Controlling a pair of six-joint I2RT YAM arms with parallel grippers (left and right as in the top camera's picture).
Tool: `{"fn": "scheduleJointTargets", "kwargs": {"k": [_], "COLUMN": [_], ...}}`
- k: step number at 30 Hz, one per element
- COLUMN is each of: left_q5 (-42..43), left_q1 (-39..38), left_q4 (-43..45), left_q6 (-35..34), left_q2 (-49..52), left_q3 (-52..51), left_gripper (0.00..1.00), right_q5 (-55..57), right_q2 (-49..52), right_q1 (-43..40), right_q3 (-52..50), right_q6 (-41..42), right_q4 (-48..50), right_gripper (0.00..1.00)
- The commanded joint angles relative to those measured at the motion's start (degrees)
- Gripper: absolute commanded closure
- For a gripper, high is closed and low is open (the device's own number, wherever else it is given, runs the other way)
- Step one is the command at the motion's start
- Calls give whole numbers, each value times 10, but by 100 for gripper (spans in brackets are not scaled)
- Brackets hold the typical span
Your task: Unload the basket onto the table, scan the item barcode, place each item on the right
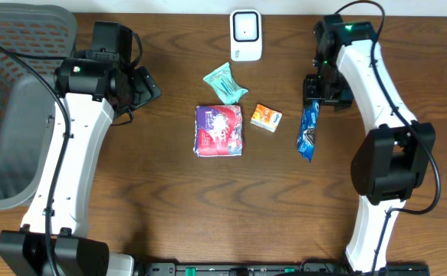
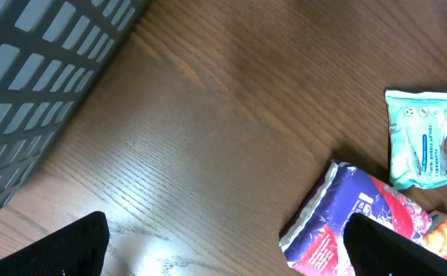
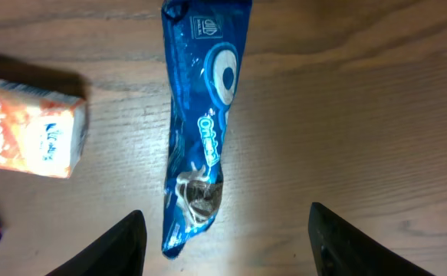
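Blue and shiny, the cookie packet [image 1: 309, 132] lies flat on the wooden table [image 1: 208, 215] on the right side, its length running from far to near. The right gripper [image 1: 315, 96] hangs just over the packet's far end. In the right wrist view the right gripper's [image 3: 227, 215] jaws stand wide apart. The packet [image 3: 200, 130] lies below the two fingers [image 3: 123, 245] without touching either, so nothing is held. Just left of the packet sits a small orange box [image 1: 267, 117], and left of that a larger purple packet [image 1: 220, 130]. A pale green wipes packet [image 1: 225, 83] lies a little farther back. The white scanner [image 1: 246, 34] rests at the far edge of the table, near the middle and well apart from the cookie packet. On the left, the left gripper [image 1: 142, 84] is above bare wood beside a grey plastic basket [image 1: 16, 100]. The left wrist view shows the left gripper's [image 2: 227, 222] jaws spread fully and empty, with the purple packet [image 2: 353, 222] and wipes [image 2: 425, 138] off to one side.
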Motion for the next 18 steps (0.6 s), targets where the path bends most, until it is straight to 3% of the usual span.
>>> {"fn": "scheduleJointTargets", "kwargs": {"k": [1, 10, 14, 15, 18], "left_q5": [-7, -7, -7, -7, -7], "left_q1": [2, 2, 2, 2, 2], "left_q4": [-3, -3, -3, -4, -3], "left_q6": [-5, -5, -5, -5, -5], "left_q2": [0, 0, 0, 0, 0], "left_q3": [2, 2, 2, 2, 2], "left_gripper": [2, 2, 2, 2, 2], "right_q5": [51, 56, 49, 39, -33], "right_q2": [-10, -10, -10, -10, -10], "right_q1": [19, 28, 28, 28, 26], "right_q3": [-35, -175, -213, -217, -215], "right_q6": [26, 50, 52, 51, 32], "right_q4": [18, 148, 190, 195, 197], "right_gripper": [39, 63, 86, 96, 99]}}
